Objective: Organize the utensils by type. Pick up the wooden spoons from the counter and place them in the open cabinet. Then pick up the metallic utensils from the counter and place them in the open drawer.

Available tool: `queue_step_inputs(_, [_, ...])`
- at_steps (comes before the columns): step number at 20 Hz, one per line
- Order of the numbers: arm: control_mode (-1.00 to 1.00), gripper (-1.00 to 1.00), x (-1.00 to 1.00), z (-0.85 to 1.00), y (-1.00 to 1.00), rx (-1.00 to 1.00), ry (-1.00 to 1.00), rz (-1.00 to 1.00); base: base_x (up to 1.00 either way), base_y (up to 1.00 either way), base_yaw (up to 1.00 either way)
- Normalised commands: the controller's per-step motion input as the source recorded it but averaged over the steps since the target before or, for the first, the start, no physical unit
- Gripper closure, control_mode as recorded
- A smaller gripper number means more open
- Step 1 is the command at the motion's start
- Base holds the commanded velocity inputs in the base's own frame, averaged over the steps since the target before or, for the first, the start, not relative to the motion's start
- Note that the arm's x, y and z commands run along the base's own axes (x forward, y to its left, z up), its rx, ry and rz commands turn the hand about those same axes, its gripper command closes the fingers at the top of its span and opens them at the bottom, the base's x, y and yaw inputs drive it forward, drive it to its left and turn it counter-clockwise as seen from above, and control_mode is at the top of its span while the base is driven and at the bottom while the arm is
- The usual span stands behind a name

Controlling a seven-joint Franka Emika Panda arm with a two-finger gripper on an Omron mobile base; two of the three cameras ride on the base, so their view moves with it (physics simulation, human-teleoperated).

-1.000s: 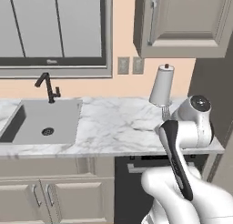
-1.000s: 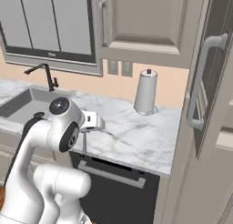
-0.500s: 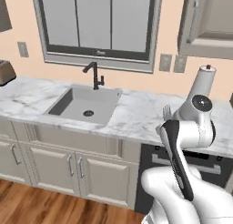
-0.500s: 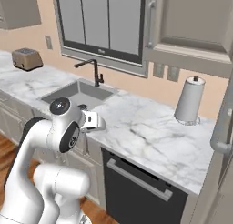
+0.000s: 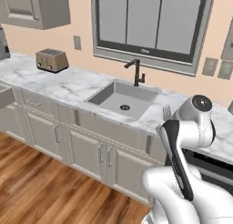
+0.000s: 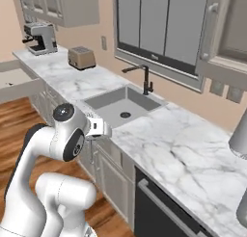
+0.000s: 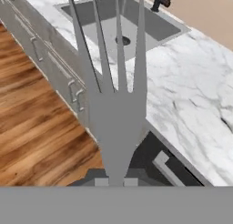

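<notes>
A grey-silver four-tined fork [image 7: 119, 114] stands upright in my gripper [image 7: 116, 181], which is shut on its handle. In the left base view the fork's tines [image 5: 167, 112] peek up behind my forearm. The hand [image 6: 98, 127] hangs in front of the sink cabinets. Below runs the white marble counter [image 5: 68, 87] [image 6: 169, 144] [image 7: 182, 82]. At the far left an open pale drawer [image 6: 17, 79] [image 5: 3, 98] sticks out from the counter run. The wooden spoons are out of view.
A sink [image 5: 120, 99] [image 6: 123, 106] with a dark faucet [image 5: 136, 73] is set in the counter. A toaster [image 5: 51, 60] [image 6: 81, 58] and a coffee machine [image 6: 41, 37] stand farther left. A wall cabinet [image 6: 226, 29] hangs upper right. Wooden floor [image 5: 41, 182] lies in front.
The whole scene has shifted right in both base views: the base has turned to the left. Toaster, coffee machine and drawer have come into view. The fork stays in the gripper.
</notes>
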Motion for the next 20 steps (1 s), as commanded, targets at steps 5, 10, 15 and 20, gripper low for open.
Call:
queue_step_inputs(5, [1.0,1.0,0.0,0.0,0.0,0.0,0.0,0.0,0.0,0.0,0.49])
queue_step_inputs(10, [1.0,1.0,0.0,0.0,0.0,0.0,0.0,0.0,0.1,0.0,0.42])
queue_step_inputs(15, [1.0,1.0,0.0,0.0,0.0,0.0,0.0,0.0,0.51,0.1,0.29])
queue_step_inputs(20, [1.0,1.0,0.0,0.0,0.0,0.0,0.0,0.0,0.73,0.12,0.39])
